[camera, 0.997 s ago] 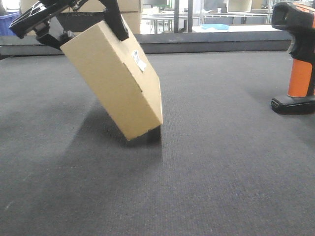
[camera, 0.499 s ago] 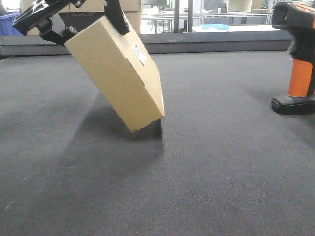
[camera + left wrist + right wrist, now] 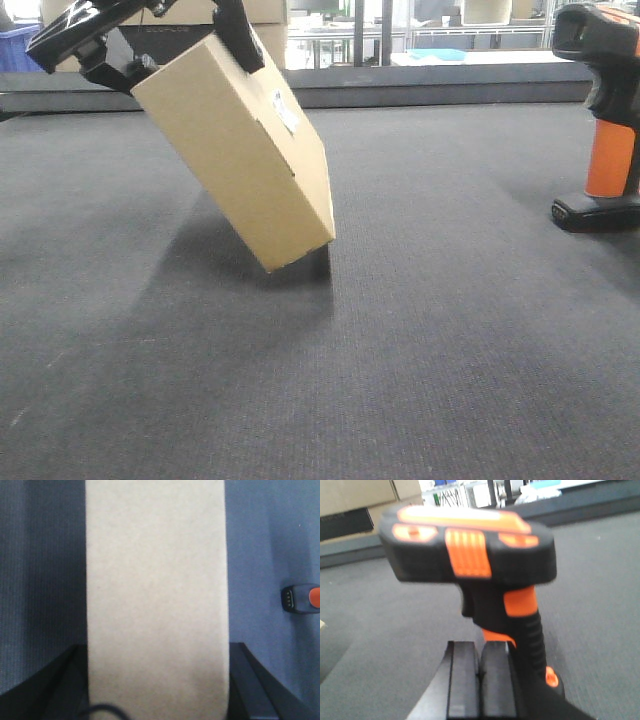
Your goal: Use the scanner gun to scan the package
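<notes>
Left tool [image 3: 172, 52] clamped on package [image 3: 245, 165], long axis slanting down-right, label face up-right.

1. Package [image 3: 235, 150]: plain brown cardboard box, flat, rectangular, closed. Steeply tilted, upper end high at left, lower corner down by the dark mat [image 3: 420, 360]; contact not discernible. Small white label [image 3: 285, 116] on its narrow right-hand side.
2. Scanner gun [image 3: 612, 120]: black head, orange handle, flat black base. Upright on the mat at far right, well apart from the package.

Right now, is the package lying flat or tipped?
Tipped: the package slants, one corner lowest, its top end clamped by the left gripper.
</notes>
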You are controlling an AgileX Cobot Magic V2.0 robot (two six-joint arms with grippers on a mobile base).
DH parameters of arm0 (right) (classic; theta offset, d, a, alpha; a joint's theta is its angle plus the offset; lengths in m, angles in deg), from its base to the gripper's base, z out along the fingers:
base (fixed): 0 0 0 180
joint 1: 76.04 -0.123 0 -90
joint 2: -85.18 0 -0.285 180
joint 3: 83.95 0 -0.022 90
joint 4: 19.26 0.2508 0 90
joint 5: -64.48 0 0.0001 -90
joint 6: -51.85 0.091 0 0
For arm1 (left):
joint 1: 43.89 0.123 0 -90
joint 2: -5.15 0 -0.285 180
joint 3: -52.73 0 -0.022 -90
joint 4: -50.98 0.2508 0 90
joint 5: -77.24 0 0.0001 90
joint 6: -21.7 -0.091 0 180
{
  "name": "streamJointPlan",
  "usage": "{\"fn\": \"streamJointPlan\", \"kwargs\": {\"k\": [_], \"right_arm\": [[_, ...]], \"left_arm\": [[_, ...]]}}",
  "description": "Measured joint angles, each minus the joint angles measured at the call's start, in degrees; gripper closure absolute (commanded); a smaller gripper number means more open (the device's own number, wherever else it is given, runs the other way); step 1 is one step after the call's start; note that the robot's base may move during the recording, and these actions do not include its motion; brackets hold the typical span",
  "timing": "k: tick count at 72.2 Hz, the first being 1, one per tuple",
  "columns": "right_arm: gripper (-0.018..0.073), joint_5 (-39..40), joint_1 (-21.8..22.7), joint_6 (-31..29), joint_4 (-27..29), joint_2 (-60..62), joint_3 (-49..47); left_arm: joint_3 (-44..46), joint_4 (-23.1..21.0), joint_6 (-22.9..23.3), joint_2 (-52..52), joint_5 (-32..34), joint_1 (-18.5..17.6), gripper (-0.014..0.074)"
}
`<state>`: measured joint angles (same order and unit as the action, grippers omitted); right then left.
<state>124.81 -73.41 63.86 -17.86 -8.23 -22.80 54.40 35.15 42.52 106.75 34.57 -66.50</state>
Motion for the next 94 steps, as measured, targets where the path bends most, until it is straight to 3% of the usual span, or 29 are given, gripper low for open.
{"fn": "streamJointPlan", "kwargs": {"k": [8,15,20,35,94], "right_arm": [[0.0522,0.5,0.0,0.6,-0.1,-1.0,0.0],[0.0288,0.8,0.0,0.7,-0.2,-1.7,0.0],[0.0175,1.0,0.0,0.8,-0.2,-2.0,0.0],[-0.0003,1.4,0.0,1.6,-0.2,-3.9,-2.4],[-0.0001,3.5,0.0,2.0,3.3,-13.8,-13.2]], "left_arm": [[0.0,0.0,0.0,0.0,-0.2,0.0,0.0707],[0.0,0.0,0.0,0.0,-0.2,0.0,0.0707],[0.0,0.0,0.0,0.0,-0.2,0.0,0.0707],[0.0,0.0,0.0,0.0,-0.4,0.0,0.0707],[0.0,0.0,0.0,0.0,-0.8,0.0,0.0707]]}}
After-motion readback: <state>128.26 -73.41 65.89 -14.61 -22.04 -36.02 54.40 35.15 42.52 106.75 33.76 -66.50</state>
